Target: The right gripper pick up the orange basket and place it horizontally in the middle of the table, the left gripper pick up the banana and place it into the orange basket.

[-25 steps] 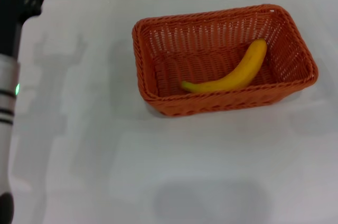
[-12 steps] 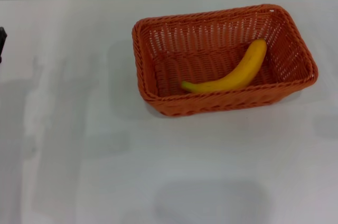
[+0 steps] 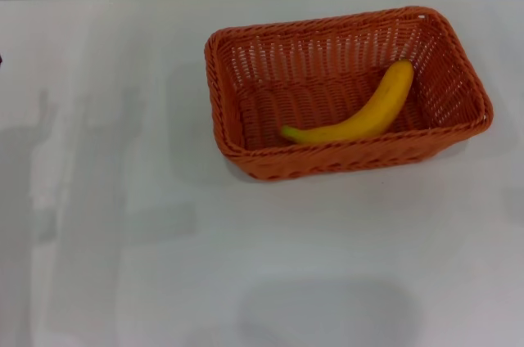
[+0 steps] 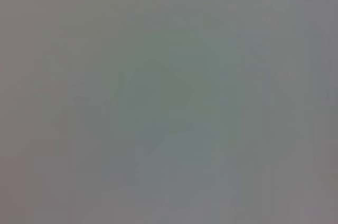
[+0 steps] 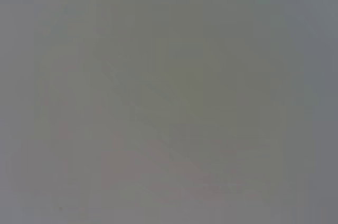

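The orange basket [image 3: 344, 89] lies lengthwise across the white table [image 3: 246, 265], right of centre in the head view. Inside it rests the yellow banana [image 3: 360, 114], curved along the basket floor with its greenish stem toward the front left. Neither the left gripper nor the right gripper shows in the head view. Both wrist views give only a plain grey surface with no fingers and no object.
Faint arm shadows fall on the table's left side and front. The table's far edge runs along the top of the head view.
The left arm, which stood at the left edge of the head view a second ago, has withdrawn out of the picture. Basket and banana have not moved.
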`<state>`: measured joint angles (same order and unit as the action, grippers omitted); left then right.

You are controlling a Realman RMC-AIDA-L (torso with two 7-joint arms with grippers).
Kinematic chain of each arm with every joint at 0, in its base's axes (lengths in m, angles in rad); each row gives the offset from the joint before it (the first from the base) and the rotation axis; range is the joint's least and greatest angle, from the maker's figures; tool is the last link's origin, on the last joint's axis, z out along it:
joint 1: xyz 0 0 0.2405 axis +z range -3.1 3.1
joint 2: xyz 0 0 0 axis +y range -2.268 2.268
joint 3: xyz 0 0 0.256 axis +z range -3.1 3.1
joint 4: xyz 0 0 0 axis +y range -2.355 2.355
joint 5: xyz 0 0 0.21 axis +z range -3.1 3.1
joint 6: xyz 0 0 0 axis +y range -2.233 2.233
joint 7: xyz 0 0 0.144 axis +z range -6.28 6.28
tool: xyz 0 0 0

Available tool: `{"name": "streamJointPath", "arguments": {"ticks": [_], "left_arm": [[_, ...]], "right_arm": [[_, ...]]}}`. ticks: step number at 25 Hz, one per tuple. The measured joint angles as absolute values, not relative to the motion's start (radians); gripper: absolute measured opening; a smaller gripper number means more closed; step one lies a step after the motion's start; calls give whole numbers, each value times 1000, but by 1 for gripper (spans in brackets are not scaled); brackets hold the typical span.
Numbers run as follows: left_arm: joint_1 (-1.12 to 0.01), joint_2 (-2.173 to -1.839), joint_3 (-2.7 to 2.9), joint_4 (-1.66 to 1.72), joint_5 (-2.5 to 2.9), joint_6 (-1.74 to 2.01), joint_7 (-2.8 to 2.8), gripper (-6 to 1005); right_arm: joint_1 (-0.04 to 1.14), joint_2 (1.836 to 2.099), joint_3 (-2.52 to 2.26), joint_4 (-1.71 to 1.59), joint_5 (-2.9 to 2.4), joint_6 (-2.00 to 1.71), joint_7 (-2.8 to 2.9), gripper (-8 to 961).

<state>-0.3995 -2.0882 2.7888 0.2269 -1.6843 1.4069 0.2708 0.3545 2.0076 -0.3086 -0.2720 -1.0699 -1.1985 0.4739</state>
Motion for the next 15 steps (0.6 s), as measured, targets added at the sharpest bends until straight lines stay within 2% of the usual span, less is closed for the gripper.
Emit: {"name": "streamJointPath", "arguments": {"ticks": [15], "left_arm": [[-402, -2086, 2799, 227, -1676, 1405, 272, 892]], "right_arm": [[340, 2007, -312, -241, -1069, -1233, 464, 860]]}}
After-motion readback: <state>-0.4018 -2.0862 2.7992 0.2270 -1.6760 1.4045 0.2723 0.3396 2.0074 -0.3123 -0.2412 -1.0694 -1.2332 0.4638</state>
